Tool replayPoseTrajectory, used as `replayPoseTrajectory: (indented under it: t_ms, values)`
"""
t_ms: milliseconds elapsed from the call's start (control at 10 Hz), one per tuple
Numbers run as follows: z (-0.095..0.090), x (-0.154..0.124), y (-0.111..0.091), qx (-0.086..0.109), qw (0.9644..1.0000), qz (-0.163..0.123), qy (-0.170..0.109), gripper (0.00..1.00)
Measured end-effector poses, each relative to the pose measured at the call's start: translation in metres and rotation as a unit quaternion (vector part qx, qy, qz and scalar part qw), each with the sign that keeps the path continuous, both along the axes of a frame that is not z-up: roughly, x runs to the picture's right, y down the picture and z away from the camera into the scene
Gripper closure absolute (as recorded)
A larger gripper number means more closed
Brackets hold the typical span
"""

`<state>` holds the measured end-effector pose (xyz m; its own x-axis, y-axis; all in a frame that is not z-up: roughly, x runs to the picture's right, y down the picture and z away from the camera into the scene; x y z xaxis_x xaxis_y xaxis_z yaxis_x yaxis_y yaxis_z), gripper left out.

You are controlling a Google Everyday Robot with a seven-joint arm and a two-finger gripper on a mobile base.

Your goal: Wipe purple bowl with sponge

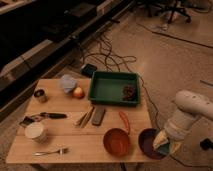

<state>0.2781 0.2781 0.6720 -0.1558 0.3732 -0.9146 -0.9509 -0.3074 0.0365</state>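
The purple bowl (148, 142) sits at the table's front right corner, right of the orange-red bowl (117, 141). My gripper (166, 139) hangs from the white arm (192, 107) that reaches in from the right, over the bowl's right side. It is shut on the sponge (162, 141), pale yellow with a teal edge, which is tilted and rests at or just above the bowl's right inner rim. The arm's end hides the fingers and part of the bowl.
A green tray (114, 87) stands at the back. A dark grey bar (98, 115), sticks (85, 118), a red pepper (124, 121), an apple (78, 92), a can (40, 95), a white cup (36, 131) and a fork (51, 151) lie on the wooden table (75, 140). Cables lie on the floor behind.
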Motion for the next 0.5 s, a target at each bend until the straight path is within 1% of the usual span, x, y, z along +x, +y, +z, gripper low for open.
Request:
replayPoseTrajectory:
  t_ms: [200,500]
  values:
    - [0.003,-0.007,-0.005,0.002,1.0000,-0.003,-0.008,1.00]
    - [0.010,-0.035,-0.018,0.007,0.9994,-0.016,-0.029,1.00]
